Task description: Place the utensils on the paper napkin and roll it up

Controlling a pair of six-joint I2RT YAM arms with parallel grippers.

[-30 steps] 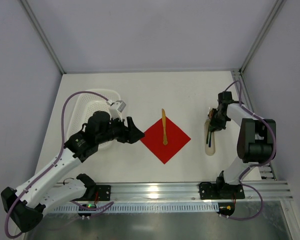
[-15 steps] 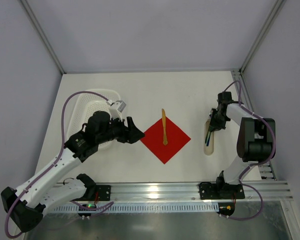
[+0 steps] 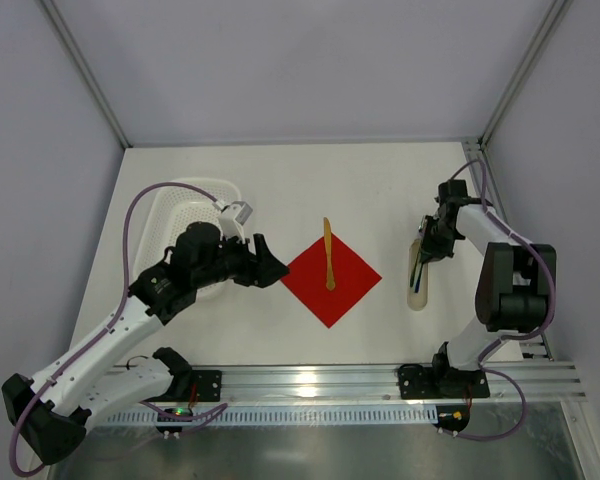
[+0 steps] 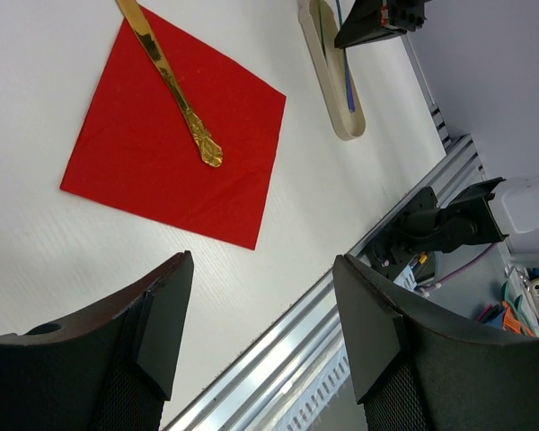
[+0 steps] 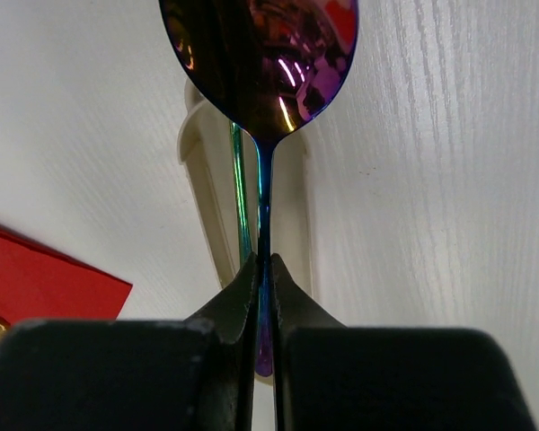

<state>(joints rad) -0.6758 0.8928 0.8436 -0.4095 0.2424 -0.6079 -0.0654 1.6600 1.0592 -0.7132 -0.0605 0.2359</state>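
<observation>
Spoon [image 5: 259, 63] handle hides inside clenched right end effector [image 5: 259, 268]; left end effector [image 4: 260, 265] released.

The top external camera looks down from above and behind both arm bases, taking in the whole table [image 3: 280, 180]. The left wrist camera peers between the left gripper's [image 4: 262, 262] parted jaws at the red napkin [image 4: 144, 171] well ahead of them. The right wrist camera sits close behind the right gripper [image 5: 261, 262], jaws pinched on the spoon [image 5: 260, 54]. All 3 views share the napkin and beige tray [image 5: 198, 180].
</observation>
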